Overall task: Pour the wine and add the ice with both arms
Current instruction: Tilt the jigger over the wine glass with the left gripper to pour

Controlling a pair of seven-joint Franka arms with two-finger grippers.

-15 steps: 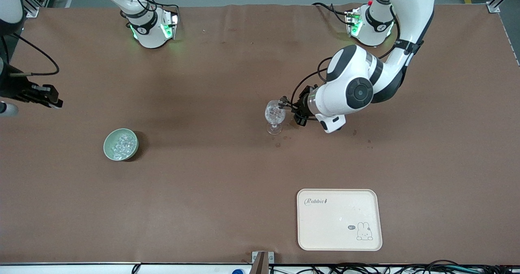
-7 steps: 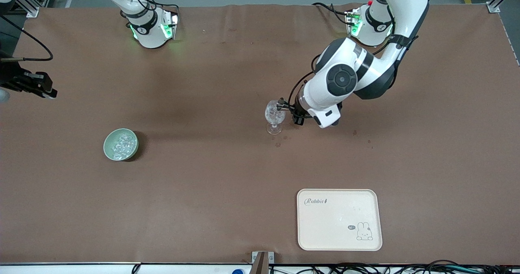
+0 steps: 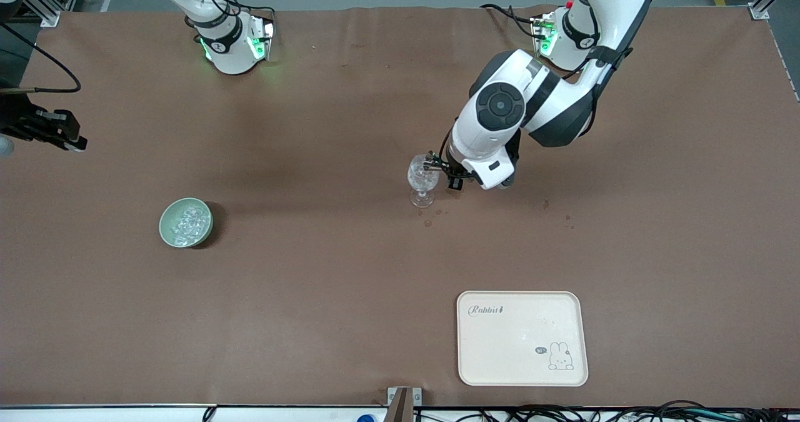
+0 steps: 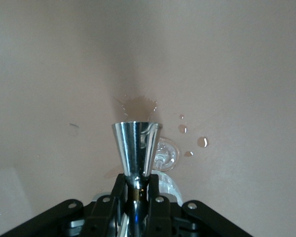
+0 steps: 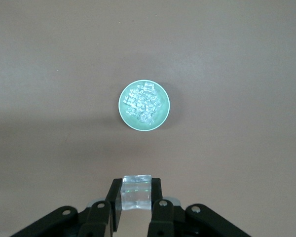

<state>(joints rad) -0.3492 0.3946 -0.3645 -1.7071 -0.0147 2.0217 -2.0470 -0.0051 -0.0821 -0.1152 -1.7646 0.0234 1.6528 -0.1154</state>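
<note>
My left gripper (image 3: 439, 167) is shut on a shiny metal measuring cup (image 4: 136, 148), held at the rim of the clear stemmed glass (image 3: 422, 181) standing mid-table. In the left wrist view my left gripper (image 4: 136, 183) clamps the cup's narrow waist, and the glass (image 4: 166, 154) shows just past it. My right gripper (image 3: 5, 144) is high over the right arm's end of the table. In the right wrist view it (image 5: 136, 191) is shut on one clear ice cube (image 5: 136, 195). The pale green bowl (image 3: 166, 234) holds several ice cubes (image 3: 187, 221), also seen in the right wrist view (image 5: 144, 102).
A cream tray (image 3: 522, 337) with a rabbit drawing lies near the front camera, toward the left arm's end. Small wet drops (image 3: 427, 223) mark the brown table beside the glass, and they also show in the left wrist view (image 4: 202, 141).
The left arm's wrist and elbow swung up over the glass while its gripper stayed at the rim. The right gripper moved away from the front camera, then held still.
</note>
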